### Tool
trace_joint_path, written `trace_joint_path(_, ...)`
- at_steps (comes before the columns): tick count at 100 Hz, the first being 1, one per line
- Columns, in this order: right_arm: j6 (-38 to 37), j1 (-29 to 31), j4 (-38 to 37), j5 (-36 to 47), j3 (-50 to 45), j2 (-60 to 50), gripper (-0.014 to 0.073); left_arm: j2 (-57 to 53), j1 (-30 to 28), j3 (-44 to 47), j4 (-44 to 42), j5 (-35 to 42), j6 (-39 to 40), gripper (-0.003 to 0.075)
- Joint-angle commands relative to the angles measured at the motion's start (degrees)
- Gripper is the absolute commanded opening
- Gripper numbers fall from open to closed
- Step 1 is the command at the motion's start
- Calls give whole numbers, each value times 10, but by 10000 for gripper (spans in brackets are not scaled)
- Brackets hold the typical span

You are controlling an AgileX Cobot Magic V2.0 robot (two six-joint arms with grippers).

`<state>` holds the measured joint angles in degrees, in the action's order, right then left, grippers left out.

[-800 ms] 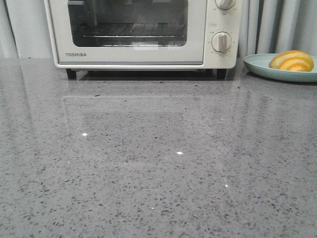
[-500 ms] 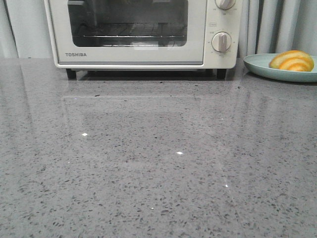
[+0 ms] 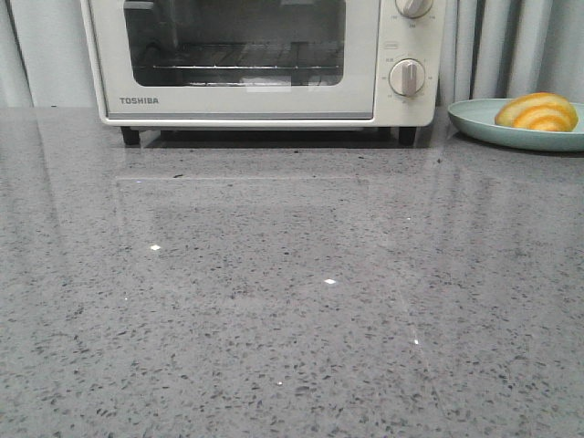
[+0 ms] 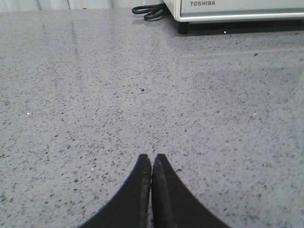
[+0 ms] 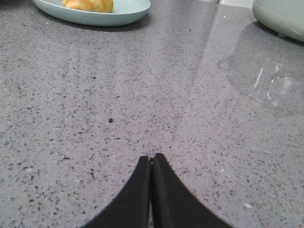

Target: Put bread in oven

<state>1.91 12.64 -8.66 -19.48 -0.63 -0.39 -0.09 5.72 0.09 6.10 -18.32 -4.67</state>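
Both the left claw [image 4: 151,164] and the right claw [image 5: 151,162] sit low over the near counter [image 3: 292,301], fingers pressed together and holding nothing. The oven [image 3: 260,59] at the far edge is closed, so its door should be dropped first. The bread [image 3: 537,111] lies on the teal plate [image 3: 479,123] at the far right corner, its long axis roughly along the far edge.

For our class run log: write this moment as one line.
cream-white toaster oven: door shut | golden striped bread roll: on teal plate | left gripper: shut, empty | right gripper: shut, empty

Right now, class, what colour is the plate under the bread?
Pale teal plate, clearest in the front view.
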Motion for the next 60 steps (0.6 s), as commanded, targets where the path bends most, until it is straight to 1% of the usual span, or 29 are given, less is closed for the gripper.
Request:
trace_joint_path(1,4,0,-16,29,-15,-12,-48,-16,-2,12,62,73,6,-21)
trace_joint_path(4,4,0,-23,49,-15,-12,-48,-16,-2,12,100,92,6,-21)
trace_joint_path(8,4,0,-24,80,-15,-12,-48,-16,-2,12,176,112,6,-21)
trace_joint_path(13,2,0,-11,150,-15,-12,-48,-16,-2,12,249,135,6,-21)
trace_joint_path(15,-2,0,3,169,-15,-12,-48,-16,-2,12,272,143,6,-21)
trace_joint_path(21,-3,1,44,262,-15,-12,-48,-16,-2,12,330,162,6,-21)
trace_joint_path(22,-3,1,48,262,-15,-12,-48,-16,-2,12,338,164,6,-22)
trace_joint_path(25,-3,1,71,300,-15,-12,-48,-16,-2,12,370,173,6,-21)
trace_joint_path(31,-7,1,136,339,-15,-12,-48,-16,-2,12,434,179,6,-21)
trace_joint_path(38,-7,1,209,367,-13,-12,-48,-16,-2,12,473,180,6,-21)
trace_joint_path(50,-14,1,341,423,-12,-12,-48,-16,-2,12,515,183,6,-21)
trace_joint_path(55,-13,1,403,452,-11,-12,-48,-16,-2,8,516,180,5,-21)
trace_joint_path(58,-13,1,430,459,-10,-11,-48,-16,0,3,513,176,1,-21)
trace_joint_path(60,-13,1,461,457,-7,-9,-48,-16,1,-3,508,172,-4,-21)
